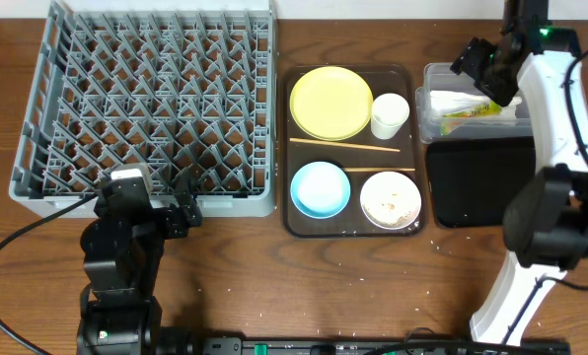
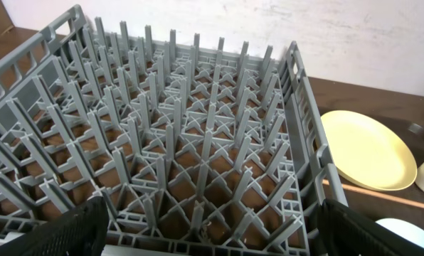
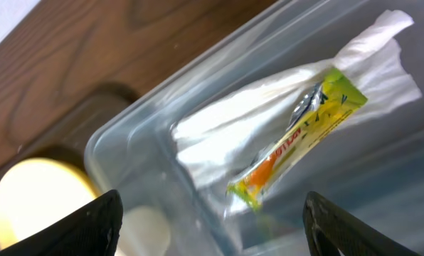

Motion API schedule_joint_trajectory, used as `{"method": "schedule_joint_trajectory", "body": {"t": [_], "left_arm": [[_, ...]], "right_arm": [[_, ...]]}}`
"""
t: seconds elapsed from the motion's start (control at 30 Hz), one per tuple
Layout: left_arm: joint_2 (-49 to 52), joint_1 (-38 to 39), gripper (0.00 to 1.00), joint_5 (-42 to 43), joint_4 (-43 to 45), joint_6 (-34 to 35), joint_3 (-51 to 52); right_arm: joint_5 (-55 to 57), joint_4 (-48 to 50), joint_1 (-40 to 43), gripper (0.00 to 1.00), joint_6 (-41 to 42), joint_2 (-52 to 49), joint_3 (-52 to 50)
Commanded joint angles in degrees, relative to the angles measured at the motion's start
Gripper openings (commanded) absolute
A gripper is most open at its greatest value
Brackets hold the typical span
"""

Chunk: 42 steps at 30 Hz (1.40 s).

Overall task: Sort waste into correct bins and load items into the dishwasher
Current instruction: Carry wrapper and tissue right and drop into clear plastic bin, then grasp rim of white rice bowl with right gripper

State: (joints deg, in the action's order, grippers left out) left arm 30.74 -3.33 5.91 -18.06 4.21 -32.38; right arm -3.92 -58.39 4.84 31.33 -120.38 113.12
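hovering over clear tub, 2 o'clock: right tool open, empty; wrapper on napkin inside, binned; left tool open.

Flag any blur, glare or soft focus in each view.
Overhead: evenly lit and sharp, with a faint sheen on the glossy brown serving tray. Left wrist: the grey pegged plastic dish rack is crisp; the left pincer is dark and out of focus. Right wrist: soft overall; the clear rectangular plastic tub looks hazy around the yellow-green-orange snack wrapper; the right pincer is blurred.
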Motion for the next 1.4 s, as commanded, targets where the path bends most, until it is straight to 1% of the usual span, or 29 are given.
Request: {"method": "schedule_joint_trajectory", "body": {"t": [0.0,0.1,0.27,0.37,0.43,0.57,0.87,1.13,1.27,1.37], "left_arm": [[-0.13,-0.20,0.95,0.55,0.04,-0.55,-0.85],[-0.13,-0.20,0.95,0.55,0.04,-0.55,-0.85],[-0.13,-0.20,0.95,0.55,0.04,-0.55,-0.85],[-0.13,-0.20,0.95,0.55,0.04,-0.55,-0.85],[-0.13,-0.20,0.95,0.55,0.04,-0.55,-0.85],[-0.13,-0.20,0.95,0.55,0.04,-0.55,-0.85],[-0.13,-0.20,0.95,0.55,0.04,-0.55,-0.85],[-0.13,-0.20,0.95,0.55,0.02,-0.55,-0.85],[-0.13,-0.20,0.95,0.55,0.02,-0.55,-0.85],[-0.13,-0.20,0.95,0.55,0.02,-0.55,-0.85]], "right_arm": [[-3.61,-1.88,-0.66,0.79,-5.92,8.52,1.38],[-7.30,-5.99,-2.08,0.79,-9.77,12.59,1.38],[-7.50,-16.50,-7.08,0.79,-12.13,14.38,1.36],[-7.28,-21.92,-12.31,0.75,-12.11,13.70,-0.20],[-6.40,-22.18,-14.99,0.71,-12.09,13.64,-2.03],[-1.53,-19.04,-20.98,0.67,-7.96,13.60,-9.22],[-0.15,-6.01,-28.87,0.61,-8.24,13.60,-27.54],[-0.11,3.93,-31.41,0.56,-7.58,13.55,-36.65],[0.94,5.57,-31.39,0.54,-7.15,13.42,-39.21],[1.09,7.19,-31.39,0.51,-7.13,13.40,-41.20]]}}
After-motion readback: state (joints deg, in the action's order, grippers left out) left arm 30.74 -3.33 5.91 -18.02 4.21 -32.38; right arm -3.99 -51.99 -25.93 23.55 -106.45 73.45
